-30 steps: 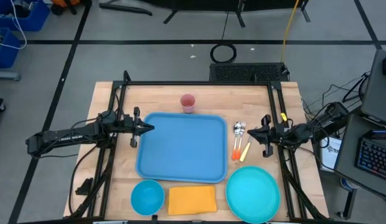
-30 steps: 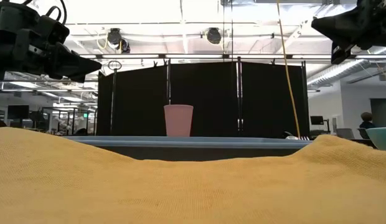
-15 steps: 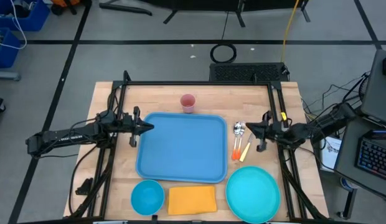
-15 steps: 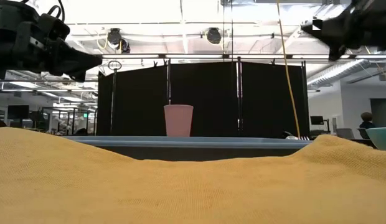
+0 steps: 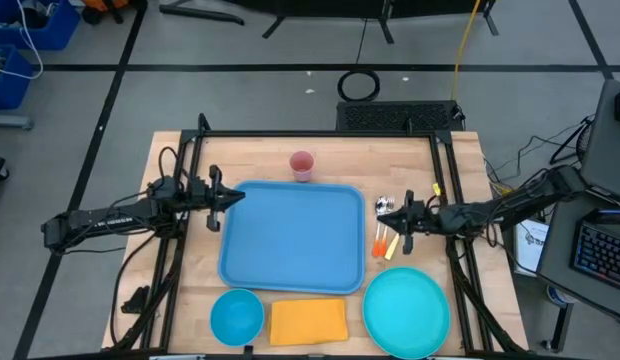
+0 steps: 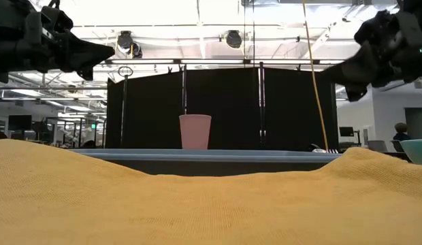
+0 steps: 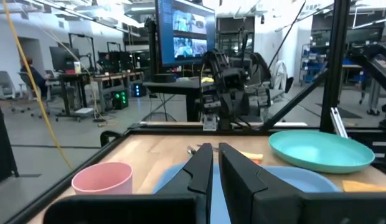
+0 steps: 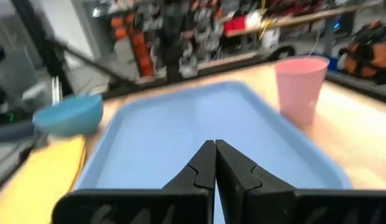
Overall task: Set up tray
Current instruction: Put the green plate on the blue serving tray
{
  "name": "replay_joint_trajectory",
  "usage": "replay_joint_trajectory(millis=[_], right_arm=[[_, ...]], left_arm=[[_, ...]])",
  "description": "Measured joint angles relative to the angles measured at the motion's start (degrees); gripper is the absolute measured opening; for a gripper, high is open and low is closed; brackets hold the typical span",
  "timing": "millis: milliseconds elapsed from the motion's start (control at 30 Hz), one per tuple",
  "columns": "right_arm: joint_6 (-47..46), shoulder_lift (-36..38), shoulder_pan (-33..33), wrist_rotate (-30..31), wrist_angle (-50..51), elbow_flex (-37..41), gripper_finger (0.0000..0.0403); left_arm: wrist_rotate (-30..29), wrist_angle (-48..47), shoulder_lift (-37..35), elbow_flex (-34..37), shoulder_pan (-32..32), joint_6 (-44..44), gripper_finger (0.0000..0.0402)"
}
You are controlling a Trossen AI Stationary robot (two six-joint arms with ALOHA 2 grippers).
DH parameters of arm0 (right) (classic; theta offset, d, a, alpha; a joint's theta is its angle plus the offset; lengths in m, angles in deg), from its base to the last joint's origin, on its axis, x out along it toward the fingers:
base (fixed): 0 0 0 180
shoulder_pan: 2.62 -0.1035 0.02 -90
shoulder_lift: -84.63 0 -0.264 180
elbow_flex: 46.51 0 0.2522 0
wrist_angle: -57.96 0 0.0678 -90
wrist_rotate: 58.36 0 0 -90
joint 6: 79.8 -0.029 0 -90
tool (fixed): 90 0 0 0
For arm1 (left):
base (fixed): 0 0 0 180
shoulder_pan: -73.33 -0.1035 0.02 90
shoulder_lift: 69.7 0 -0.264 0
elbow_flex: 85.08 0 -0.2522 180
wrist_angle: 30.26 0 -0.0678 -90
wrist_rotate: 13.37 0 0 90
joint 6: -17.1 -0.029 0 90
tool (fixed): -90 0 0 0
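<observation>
The orange square cloth napkin point(image 6: 197, 204) fills the low view's lower half, hiding the tabletop. Only the rim of the large light-blue rectangular plastic tray point(image 6: 211, 154) shows above it. The round teal plate point(image 6: 416, 150) is cut off at the right edge.

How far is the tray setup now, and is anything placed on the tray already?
Nothing looks done: the tray is bare. The pink cup, utensils, teal plate, blue bowl and orange napkin all lie on the table around it. In hand: the right gripper, shut and empty, hovers over the utensils; the left gripper waits, shut, at the tray's left edge. Every placement is left.
</observation>
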Motion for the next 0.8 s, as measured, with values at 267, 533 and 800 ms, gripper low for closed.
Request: replay_joint_trajectory(millis=[267,533,800], right_arm=[[2.47,-7.45,-0.14,-7.74,9.68,-8.85,0.0002],[3.65,-14.42,-4.23,-10.52,16.24,-18.44,0.0060],[-6.72,-19.06,-6.78,-14.67,45.33,-30.73,0.0162]], left_arm=[[-0.04,1.78,0.02,0.00,0.00,-1.77,0.0031],[-0.35,1.26,0.01,0.00,0.00,0.17,0.0031],[-0.36,1.44,0.01,0.00,0.00,4.37,0.0031]])
